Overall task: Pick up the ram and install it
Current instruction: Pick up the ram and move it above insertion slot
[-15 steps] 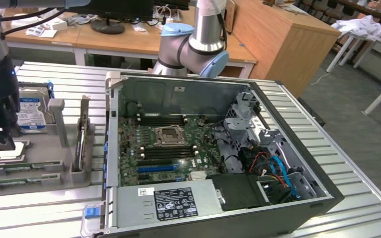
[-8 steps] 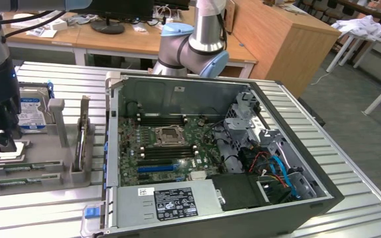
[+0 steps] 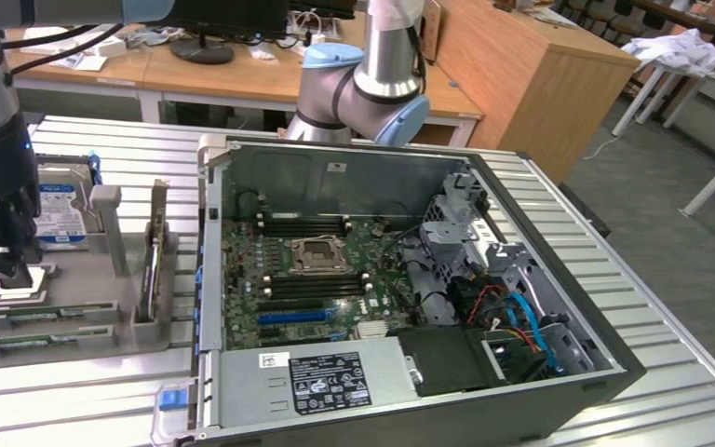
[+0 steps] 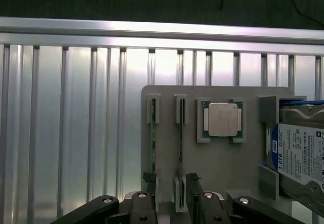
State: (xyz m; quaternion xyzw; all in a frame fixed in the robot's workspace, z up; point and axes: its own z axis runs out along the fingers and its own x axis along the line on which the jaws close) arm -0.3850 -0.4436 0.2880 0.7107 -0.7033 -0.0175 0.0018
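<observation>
Pincer spread above the ram tray, nothing gripped.
I see the black gripper (image 4: 170,179), jaws apart, over the grey plastic tray (image 4: 223,168) at nine o'clock from the open black computer case (image 3: 544,400). One long, narrow green ram stick (image 4: 180,143) stands on edge between the jaws, near a silver hard drive (image 4: 298,153) with a blue "WD" label.

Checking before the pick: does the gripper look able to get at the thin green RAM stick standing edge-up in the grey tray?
Probably yes: the open gripper hangs above the ram, and nothing covers its top edge.
</observation>
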